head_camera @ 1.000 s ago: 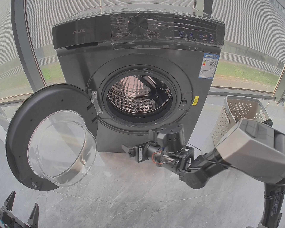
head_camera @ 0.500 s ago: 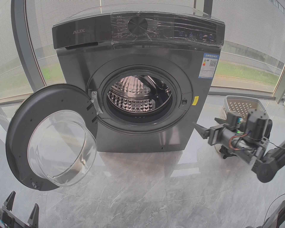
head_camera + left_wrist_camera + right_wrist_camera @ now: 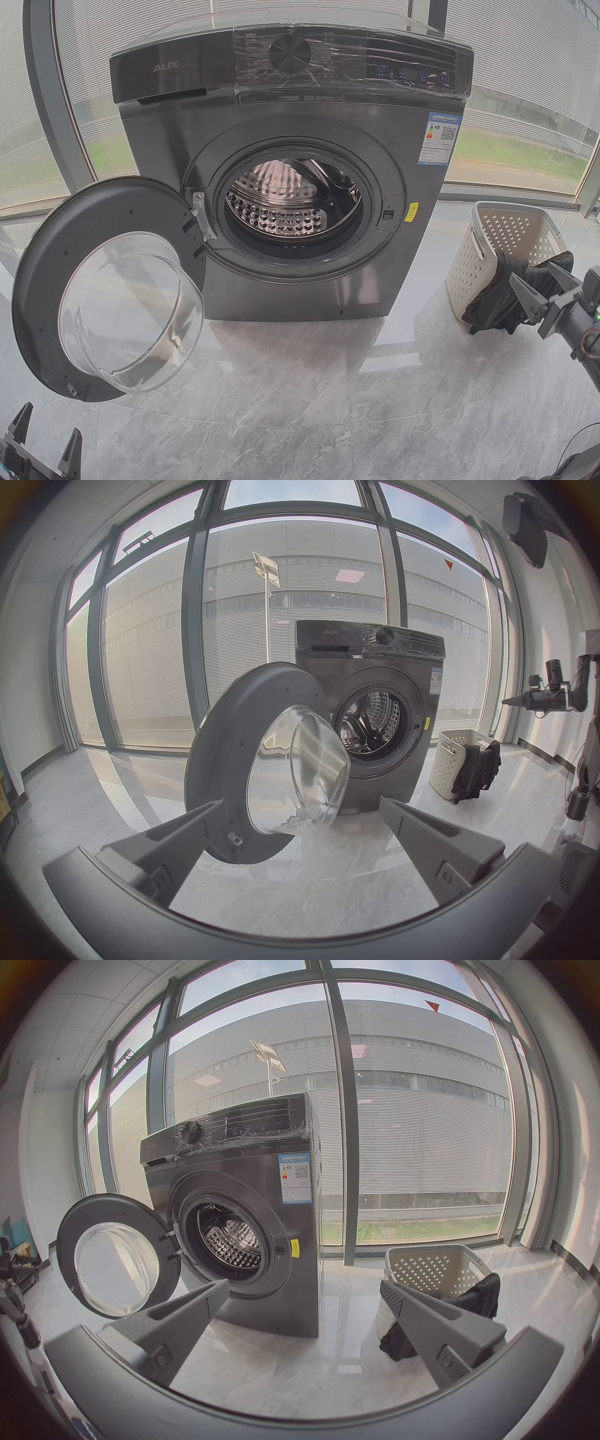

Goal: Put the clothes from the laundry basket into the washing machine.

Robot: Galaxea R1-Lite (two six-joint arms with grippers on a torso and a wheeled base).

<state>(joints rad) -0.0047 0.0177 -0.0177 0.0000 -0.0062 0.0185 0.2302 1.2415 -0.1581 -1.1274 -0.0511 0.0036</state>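
**Both grippers empty; dark clothes drape over the basket beside the open washer**

Nearest, at the robot's lower left, the left gripper sits low with its two fingers spread apart and nothing between them. A pale grey marble floor stretches ahead.

On the robot's right, the right gripper hangs in the air on the near side of the laundry basket. Its fingers are apart and hold nothing. It is raised clear of the basket and touches neither the basket nor the cloth.

The basket is white, perforated plastic and stands on the floor just right of the machine. The clothes, dark fabric, lie over the basket's near rim and hang down its outer wall toward the floor.

Farther back stands the washing machine, a grey front-loader. Its round door, with a clear bowl-shaped window, is swung fully open to the left. The steel drum shows through the opening.

Behind the machine, tall windows face a building.
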